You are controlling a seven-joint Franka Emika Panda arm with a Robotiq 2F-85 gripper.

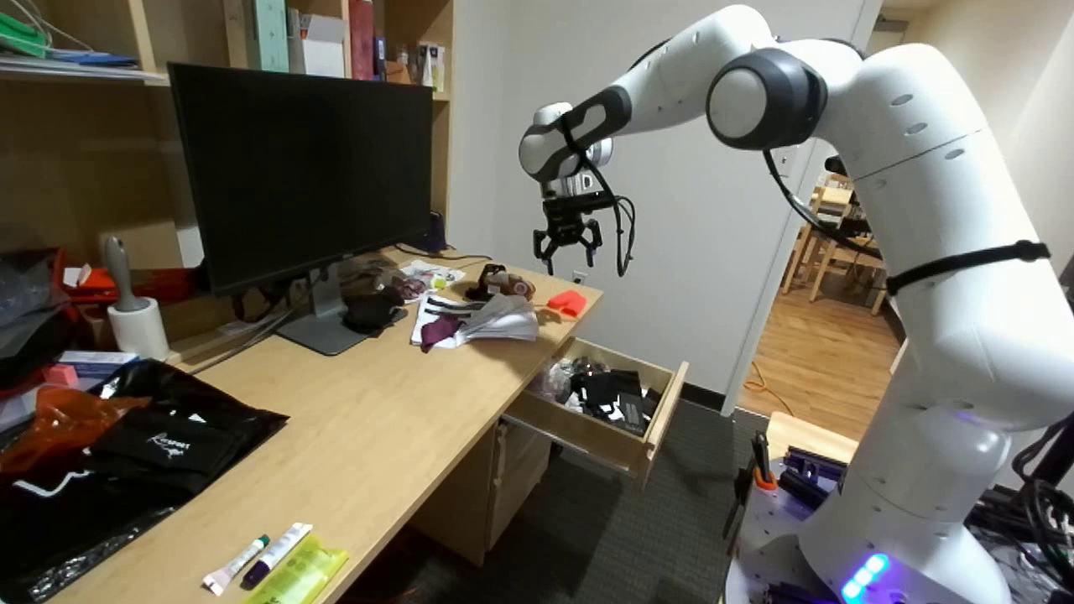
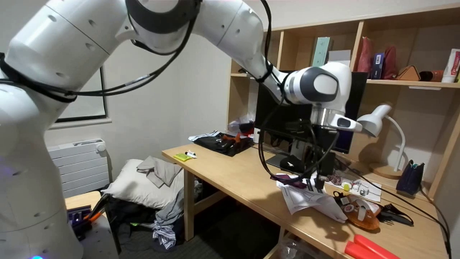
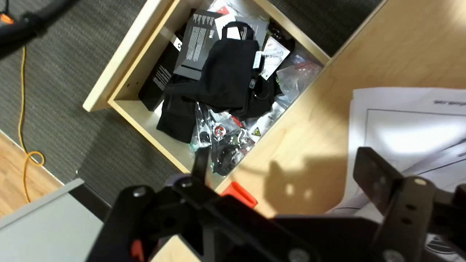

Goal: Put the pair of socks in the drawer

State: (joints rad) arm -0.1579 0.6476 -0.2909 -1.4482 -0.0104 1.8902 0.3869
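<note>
You're hovering the pincer w/ its jaws wide apart above the counter, nr the drawer, which is standing pulled out. Inside it, black fabric is lying partly over a grey box; a black bundle is sitting by the monitor stand. Can't tell which, if either, is the socks. Papers & a red item are lying on the counter.
</note>
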